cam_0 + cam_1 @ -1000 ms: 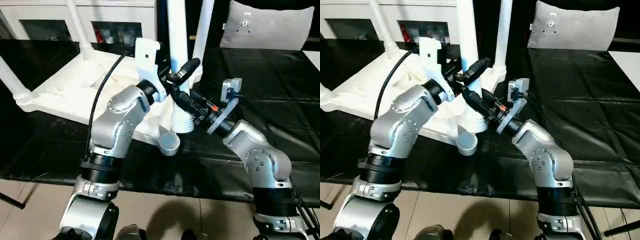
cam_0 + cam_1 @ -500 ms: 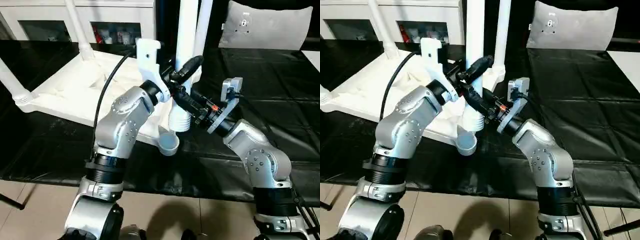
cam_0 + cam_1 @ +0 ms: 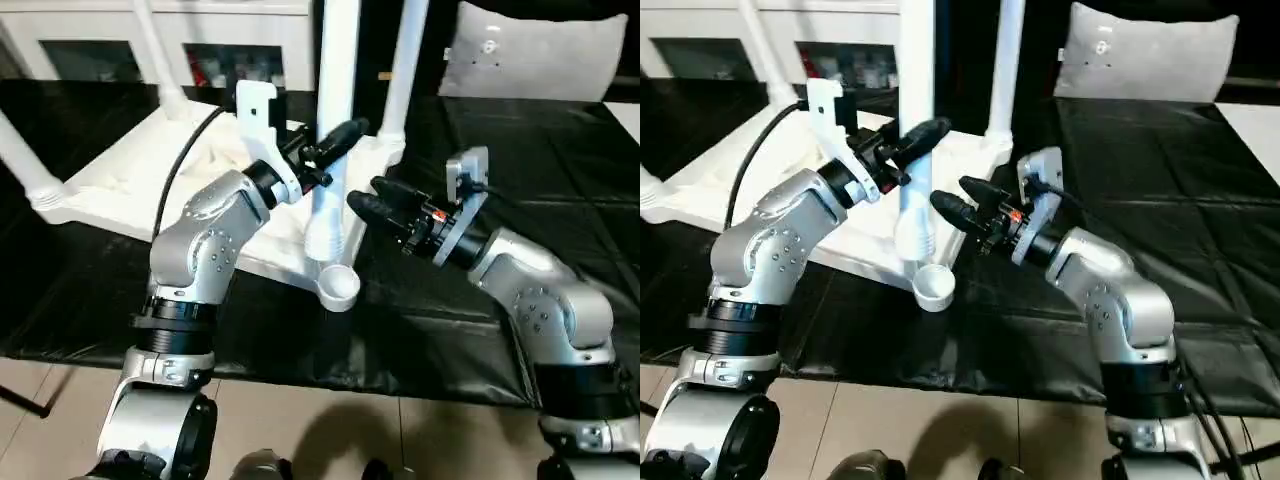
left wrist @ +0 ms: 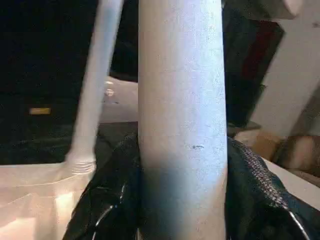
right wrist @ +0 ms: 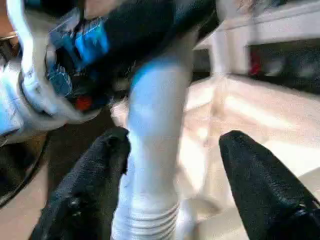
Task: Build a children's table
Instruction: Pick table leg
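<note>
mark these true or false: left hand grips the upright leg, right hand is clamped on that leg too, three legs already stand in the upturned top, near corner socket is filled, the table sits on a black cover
1. The left hand grips the upright leg. True.
2. The right hand is clamped on that leg too. False: its fingers stand open, apart from the leg.
3. Three legs already stand in the upturned table top. True: three other legs stand at its corners.
4. The near corner socket is filled. False: it is empty, and the held leg's ribbed end is just above it.
5. The table sits on a black cover. True.
</note>
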Available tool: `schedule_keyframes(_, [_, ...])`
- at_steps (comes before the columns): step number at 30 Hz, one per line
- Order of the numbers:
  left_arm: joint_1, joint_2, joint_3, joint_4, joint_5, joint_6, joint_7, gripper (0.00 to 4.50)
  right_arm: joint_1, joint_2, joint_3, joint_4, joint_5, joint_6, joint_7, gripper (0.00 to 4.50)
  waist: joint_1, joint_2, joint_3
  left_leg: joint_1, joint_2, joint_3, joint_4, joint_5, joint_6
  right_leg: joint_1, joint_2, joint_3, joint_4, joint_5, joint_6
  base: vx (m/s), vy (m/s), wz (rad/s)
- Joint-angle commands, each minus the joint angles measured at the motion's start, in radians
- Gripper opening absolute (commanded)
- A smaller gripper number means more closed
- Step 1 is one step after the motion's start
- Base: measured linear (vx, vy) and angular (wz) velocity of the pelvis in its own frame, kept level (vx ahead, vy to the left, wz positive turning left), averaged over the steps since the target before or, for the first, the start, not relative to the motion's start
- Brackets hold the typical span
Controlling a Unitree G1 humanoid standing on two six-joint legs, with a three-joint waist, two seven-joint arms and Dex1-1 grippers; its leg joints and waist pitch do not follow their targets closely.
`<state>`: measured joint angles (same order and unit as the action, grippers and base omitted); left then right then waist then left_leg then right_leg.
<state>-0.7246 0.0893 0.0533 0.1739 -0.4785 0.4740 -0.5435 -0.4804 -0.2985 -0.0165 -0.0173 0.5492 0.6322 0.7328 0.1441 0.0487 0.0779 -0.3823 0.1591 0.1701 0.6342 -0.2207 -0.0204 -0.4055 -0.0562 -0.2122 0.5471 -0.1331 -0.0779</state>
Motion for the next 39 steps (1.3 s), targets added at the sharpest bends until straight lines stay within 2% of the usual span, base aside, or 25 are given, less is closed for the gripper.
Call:
schedule_keyframes(1, [-0.028, 0.008, -0.024, -0.021, -0.026, 0.013, -0.042, 1.87, -0.028, -0.031, 0.018, 0.001, 0.014, 0.064, 0.021, 3.46, -0.004, -0.019, -0.106, 0.020, 0.104, -0.048, -0.066, 0.019, 0.104, 0.074, -0.137, 0.095, -0.061, -0.299, 0.102, 0.000, 0.000, 0.00])
schedule_keyframes(4, [-0.014, 0.015, -0.058, -0.057, -0.032, 0.016, -0.104, 1.87, -0.055, -0.045, 0.028, 0.037, 0.010, 0.096, 0.028, 3.46, -0.003, -0.019, -0.107, 0.019, 0.102, -0.044, -0.065, 0.014, 0.100, 0.074, -0.138, 0.096, -0.061, -0.307, 0.087, 0.000, 0.000, 0.00])
schedule_keyframes(7, [-0.011, 0.017, -0.067, -0.068, -0.033, 0.016, -0.117, 1.87, -0.060, -0.050, 0.033, 0.043, 0.006, 0.101, 0.038, 3.46, -0.004, -0.020, -0.106, 0.017, 0.100, -0.044, -0.065, 0.016, 0.099, 0.075, -0.138, 0.095, -0.061, -0.311, 0.088, 0.000, 0.000, 0.00])
schedule_keyframes(14, [-0.004, 0.020, -0.081, -0.106, -0.067, 0.037, -0.173, 1.86, -0.079, -0.056, 0.036, 0.041, 0.053, 0.150, 0.093, 3.46, -0.004, -0.022, -0.105, 0.021, 0.106, -0.045, -0.066, 0.012, 0.096, 0.073, -0.139, 0.096, -0.062, -0.325, 0.081, 0.000, 0.000, 0.00])
schedule_keyframes(16, [-0.003, 0.018, -0.083, -0.108, -0.070, 0.037, -0.177, 1.86, -0.079, -0.052, 0.034, 0.038, 0.065, 0.157, 0.103, 3.46, -0.002, -0.024, -0.105, 0.020, 0.101, -0.042, -0.066, 0.013, 0.095, 0.074, -0.138, 0.097, -0.062, -0.328, 0.080, 0.000, 0.000, 0.00])
schedule_keyframes(23, [0.002, 0.010, -0.097, -0.115, -0.066, 0.031, -0.200, 1.86, -0.075, -0.046, 0.030, 0.031, 0.085, 0.180, 0.112, 3.46, -0.004, -0.025, -0.106, 0.018, 0.100, -0.043, -0.066, 0.020, 0.092, 0.075, -0.135, 0.095, -0.063, -0.334, 0.100, 0.000, 0.000, 0.00])
schedule_keyframes(24, [0.003, 0.013, -0.103, -0.120, -0.065, 0.031, -0.210, 1.86, -0.077, -0.044, 0.027, 0.035, 0.088, 0.184, 0.109, 3.19, -0.003, -0.023, -0.106, 0.018, 0.101, -0.044, -0.066, 0.021, 0.091, 0.075, -0.136, 0.094, -0.063, -0.331, 0.099, 0.000, 0.000, 0.00])
schedule_keyframes(28, [0.013, 0.019, -0.127, -0.139, -0.068, 0.028, -0.237, 1.86, -0.080, -0.036, 0.014, 0.041, 0.104, 0.196, 0.111, 2.93, -0.005, -0.023, -0.106, 0.019, 0.104, -0.045, -0.067, 0.016, 0.091, 0.074, -0.136, 0.095, -0.062, -0.329, 0.091, 0.000, 0.000, 0.00])
schedule_keyframes(29, [0.013, 0.019, -0.129, -0.139, -0.068, 0.029, -0.238, 1.86, -0.080, -0.035, 0.014, 0.041, 0.105, 0.196, 0.112, 2.69, -0.005, -0.023, -0.106, 0.021, 0.104, -0.044, -0.066, 0.016, 0.090, 0.073, -0.137, 0.096, -0.062, -0.327, 0.089, 0.000, 0.000, 0.00])
schedule_keyframes(34, [0.014, 0.018, -0.132, -0.138, -0.063, 0.024, -0.240, 1.86, -0.076, -0.038, 0.016, 0.039, 0.108, 0.205, 0.111, 2.26, -0.004, -0.023, -0.106, 0.020, 0.101, -0.042, -0.066, 0.012, 0.085, 0.074, -0.136, 0.095, -0.064, -0.338, 0.096, 0.000, 0.000, 0.00])
schedule_keyframes(39, [0.013, 0.019, -0.131, -0.135, -0.061, 0.022, -0.240, 1.86, -0.074, -0.040, 0.018, 0.041, 0.105, 0.207, 0.112, 2.05, -0.004, -0.023, -0.106, 0.019, 0.099, -0.042, -0.067, 0.013, 0.083, 0.075, -0.136, 0.095, -0.065, -0.341, 0.100, 0.000, 0.000, 0.00])
